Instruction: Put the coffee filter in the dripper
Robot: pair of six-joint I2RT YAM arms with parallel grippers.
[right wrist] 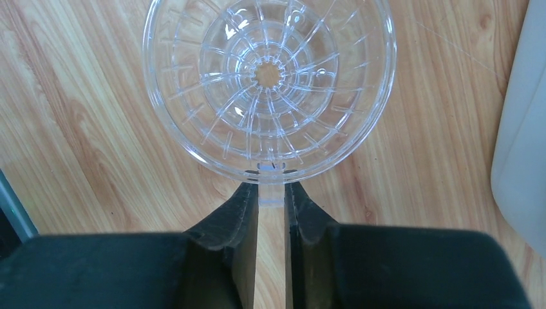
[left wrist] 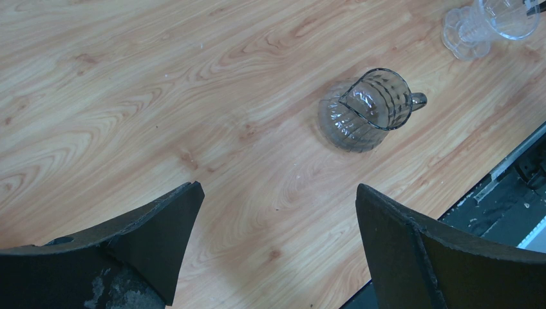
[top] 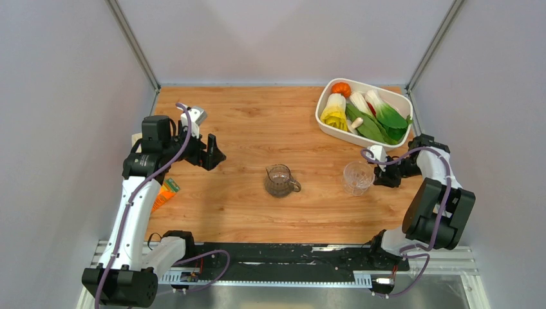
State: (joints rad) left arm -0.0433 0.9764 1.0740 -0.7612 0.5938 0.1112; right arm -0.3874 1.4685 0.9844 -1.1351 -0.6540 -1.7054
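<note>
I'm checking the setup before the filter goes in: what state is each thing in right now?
dripper: upright, empty, no filter inside.
right hand: closed on the dripper's handle tab.
left hand: open, holding nothing.
jug: upright, standing free.
packet: lying flat on the table.
tray: holds vegetables.

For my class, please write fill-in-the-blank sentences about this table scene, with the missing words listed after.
The left tool stands wide ____.
The right tool flanks the dripper's small clear ____.
The white tray holds ____.
Missing words: open; handle; vegetables.
</note>
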